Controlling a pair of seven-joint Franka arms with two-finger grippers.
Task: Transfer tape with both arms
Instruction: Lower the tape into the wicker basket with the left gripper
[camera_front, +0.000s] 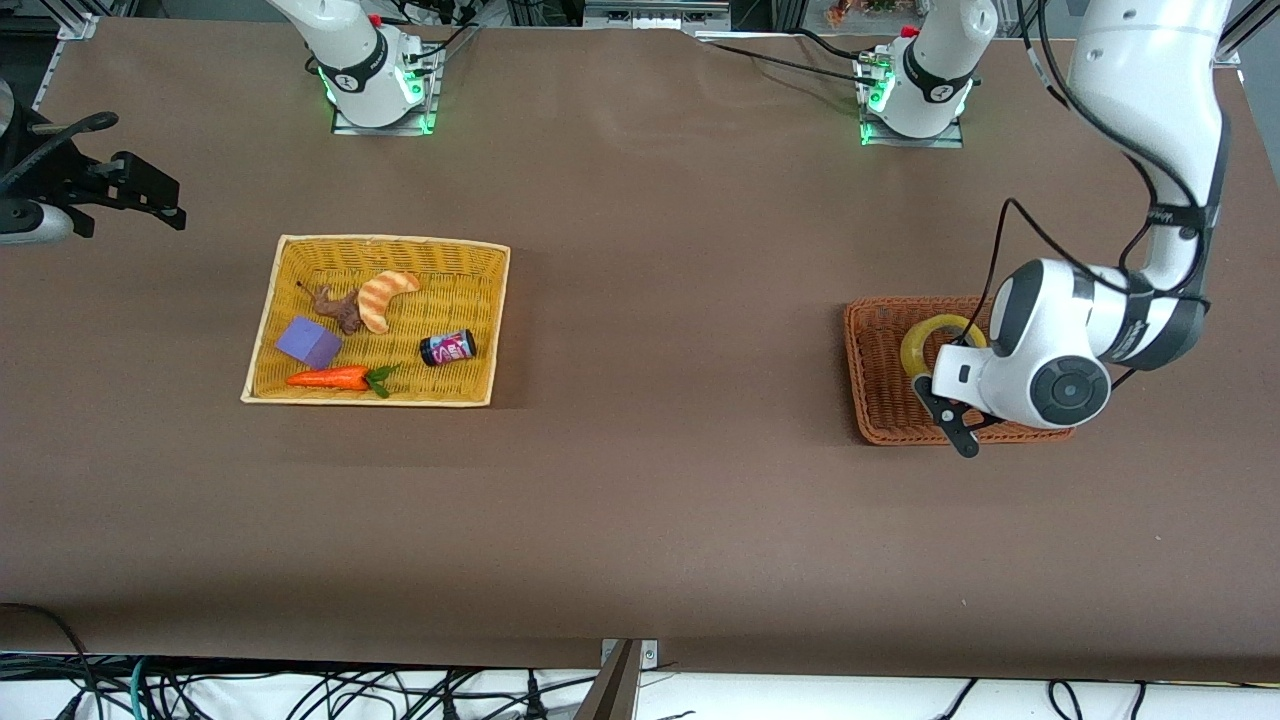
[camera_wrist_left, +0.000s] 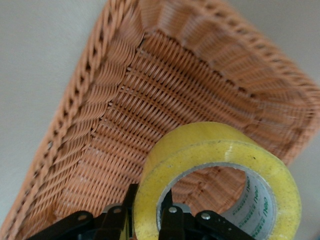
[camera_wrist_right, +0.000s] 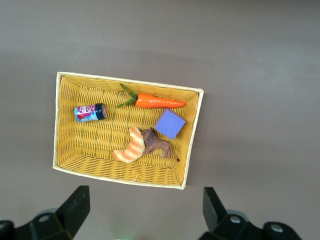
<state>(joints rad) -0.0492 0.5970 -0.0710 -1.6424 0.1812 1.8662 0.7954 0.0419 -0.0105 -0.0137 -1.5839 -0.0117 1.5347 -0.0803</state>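
While the tape (camera_front: 942, 338) is roughly flat in the brown wicker basket (camera_front: 880, 400) near the counter's (camera_front: 640, 520) edge at the left arm's end, the left hand (camera_front: 955, 425) is down in that basket with it. Left wrist view: one finger (camera_wrist_left: 167, 220) sits inside the core and the other finger (camera_wrist_left: 117, 222) outside the yellow wall, so the hand is clenched across the ring's wall. The roll (camera_wrist_left: 220, 185) appears slightly raised off the weave, though contact at its lowest point is hidden. Ring axis runs nearer upright, hole open toward the wrist camera.

Key relation: tape is at the left arm's end; the yellow basket (camera_front: 262, 330) lies well apart, toward the right arm's end. Judgement: destination is likely that basket, so a mid-counter handover is needed, and the free arc of the ring, away from the left fingers, is what the right hand would take.

Left arm pose: elbow high, forearm folded down, wrist bent over the brown basket.

Right hand (camera_wrist_right: 145, 215) hangs above the yellow basket (camera_wrist_right: 195, 130), fingers spread and empty; that arm waits. Basket contents: carrot (camera_front: 330, 378), purple block (camera_front: 308, 342), can (camera_front: 447, 348), croissant (camera_front: 385, 297), brown toy animal (camera_front: 338, 308).
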